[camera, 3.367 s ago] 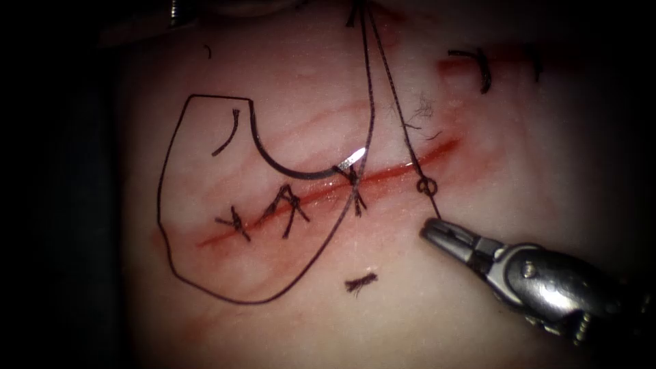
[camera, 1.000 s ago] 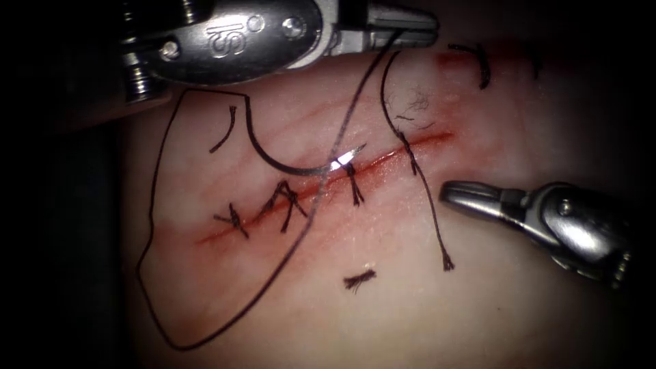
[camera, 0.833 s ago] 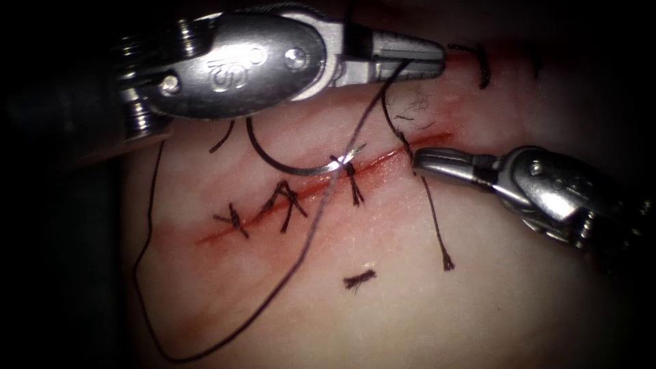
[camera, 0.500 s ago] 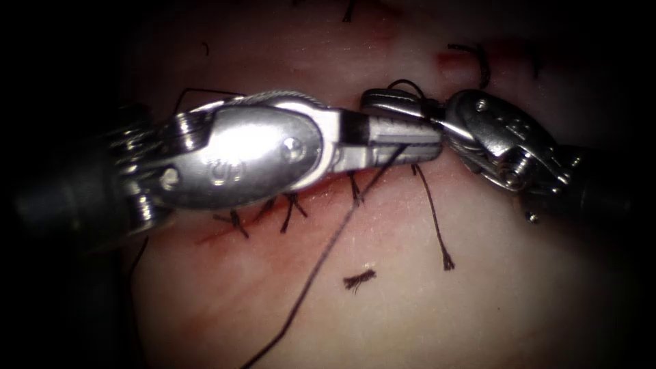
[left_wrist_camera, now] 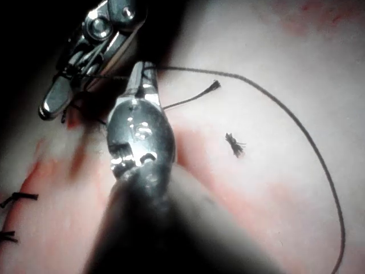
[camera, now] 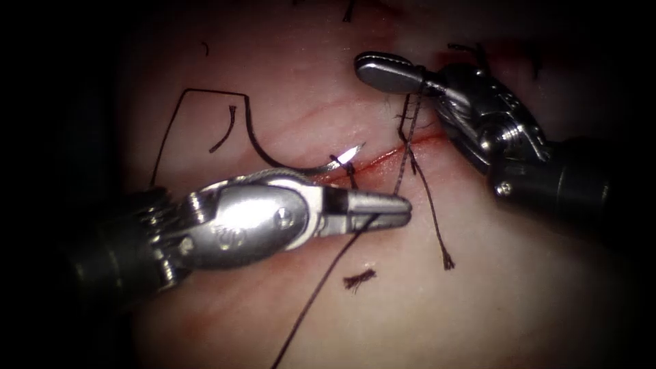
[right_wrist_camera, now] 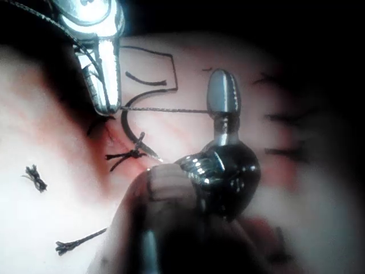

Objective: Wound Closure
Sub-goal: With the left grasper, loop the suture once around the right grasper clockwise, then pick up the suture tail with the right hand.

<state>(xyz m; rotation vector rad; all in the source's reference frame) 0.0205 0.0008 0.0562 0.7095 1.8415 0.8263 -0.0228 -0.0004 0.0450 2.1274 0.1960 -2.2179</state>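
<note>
1. The left tool [camera: 400, 208] has its jaws clamped on the thread [camera: 321, 283], which trails off down across the tissue [camera: 519, 301] below the cut [camera: 383, 158].
2. The right tool [camera: 383, 72] sits above the cut with jaws closed; the thread is wrapped around them just behind the tip, and I can't tell if it's actually pinched.
3. A taut bit of thread runs between the two tools.
4. The needle [camera: 294, 160] lies loose on the tissue just above the left tool, curve sagging downward, tip pointing up-right at the cut. Neither tool holds it.
</note>
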